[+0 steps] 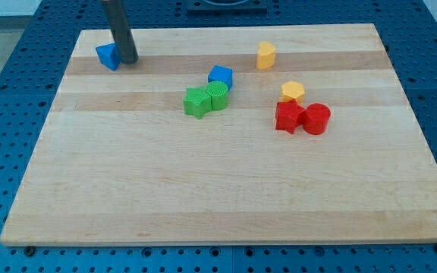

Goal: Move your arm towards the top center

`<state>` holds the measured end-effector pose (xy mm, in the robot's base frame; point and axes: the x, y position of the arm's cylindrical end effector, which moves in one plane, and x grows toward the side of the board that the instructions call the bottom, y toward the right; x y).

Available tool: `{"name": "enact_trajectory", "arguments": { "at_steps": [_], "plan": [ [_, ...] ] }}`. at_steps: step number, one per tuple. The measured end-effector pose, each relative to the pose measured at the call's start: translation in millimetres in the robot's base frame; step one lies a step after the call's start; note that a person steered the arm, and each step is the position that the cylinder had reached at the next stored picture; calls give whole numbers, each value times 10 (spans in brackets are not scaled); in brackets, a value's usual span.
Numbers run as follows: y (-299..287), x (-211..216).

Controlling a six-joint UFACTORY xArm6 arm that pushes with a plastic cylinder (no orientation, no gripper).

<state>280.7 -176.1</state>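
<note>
**Rod at the counter's upper left corner**

Camera view: no claw is fitted; the arm ends in a dark rod, and nothing is held. My tip [128, 61] is seen at the upper left of the wooden counter [203, 189], touching the right side of a blue block [108, 55]. The top centre lies well to its right. Near the middle, a blue cube [221, 76] sits against a green cylinder [218, 95] and green star-like block [197, 101]. A yellow block [265, 55] stands apart. A yellow hexagon [292, 92], red star-like block [288, 117] and red cylinder [316, 118] are clustered at the right.
</note>
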Motion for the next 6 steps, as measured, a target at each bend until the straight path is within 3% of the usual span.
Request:
{"name": "enact_trajectory", "arguments": {
  "at_steps": [5,6],
  "plan": [
    [314,0],
    [418,-170]
  ]
}}
